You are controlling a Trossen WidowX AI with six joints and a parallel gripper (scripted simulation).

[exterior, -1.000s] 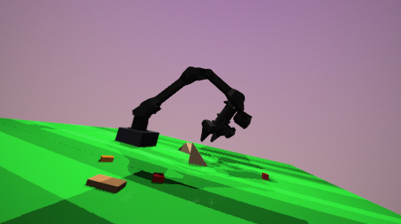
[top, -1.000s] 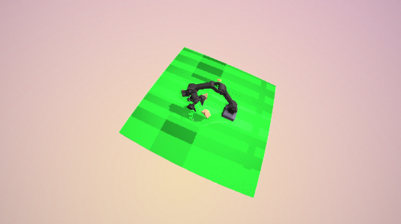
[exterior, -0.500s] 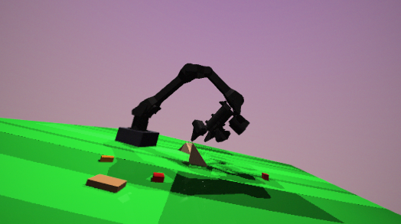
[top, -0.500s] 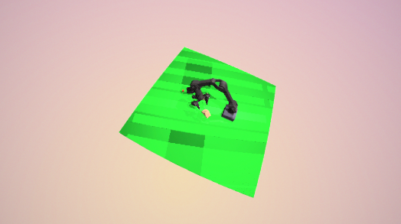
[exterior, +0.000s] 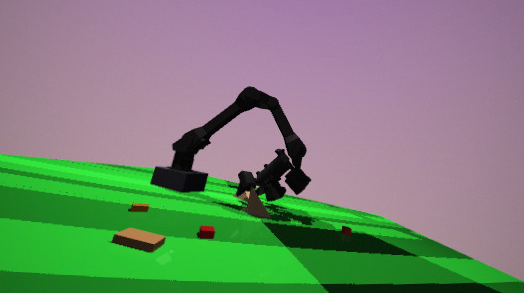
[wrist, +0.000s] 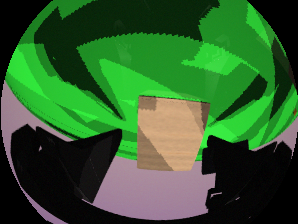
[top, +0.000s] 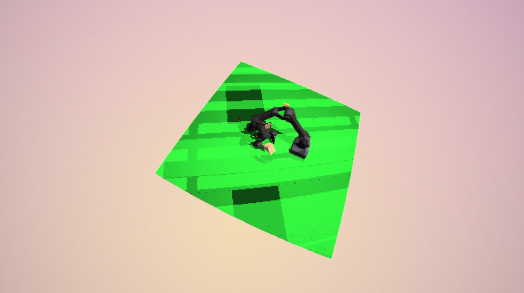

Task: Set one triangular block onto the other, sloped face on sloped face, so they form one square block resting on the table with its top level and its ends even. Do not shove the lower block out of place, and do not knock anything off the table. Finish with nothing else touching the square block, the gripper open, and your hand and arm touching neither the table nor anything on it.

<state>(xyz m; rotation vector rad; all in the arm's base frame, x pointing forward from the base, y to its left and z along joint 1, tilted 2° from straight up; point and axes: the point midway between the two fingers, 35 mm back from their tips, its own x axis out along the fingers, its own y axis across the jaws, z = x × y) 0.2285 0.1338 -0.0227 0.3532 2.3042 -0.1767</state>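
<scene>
The gripper is wide open, holding nothing. Two triangular blocks sit separately, out from the arm's base, with the gripper close by them.

Two triangular blocks show. There are two red blocks, one orange block and one flat tan block.

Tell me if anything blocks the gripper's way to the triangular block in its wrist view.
Nothing visible does: the wrist view shows no object between the open gripper and that triangular block.
</scene>
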